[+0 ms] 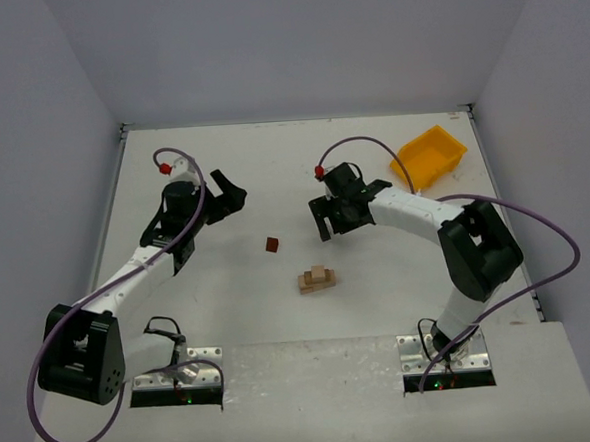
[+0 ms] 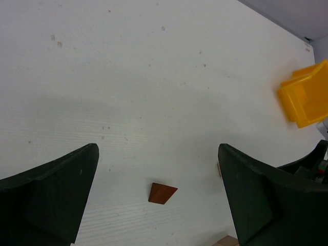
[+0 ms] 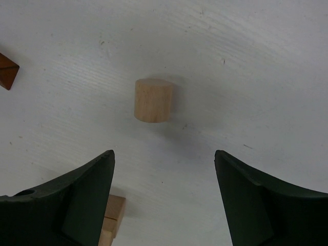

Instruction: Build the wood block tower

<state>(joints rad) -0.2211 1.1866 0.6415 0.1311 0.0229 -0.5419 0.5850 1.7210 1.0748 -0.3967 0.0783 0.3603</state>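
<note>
Right tool (image 3: 164,156) parted, empty, just short of pale tan wooden cylinder (image 3: 154,100) on its side on white table (image 3: 256,77), far of started pale-block stack (image 1: 318,278). Advance, centre on cylinder, clamp squarely. Left tool (image 2: 159,148) wide apart, empty.

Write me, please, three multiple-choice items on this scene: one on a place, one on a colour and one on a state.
1. Where on the table does the yellow bin sit?
A. far right corner
B. near left corner
C. centre

2. What colour is the lone block lying between the two arms?
A. blue
B. reddish-brown
C. green

3. How does the left gripper stand?
A. shut on a block
B. shut on the bin
C. open, empty

Key:
1 A, the top view shows it by the far right edge.
2 B, the top and left wrist views both show that colour.
3 C, its fingers stand wide apart, gripping nothing.
</note>
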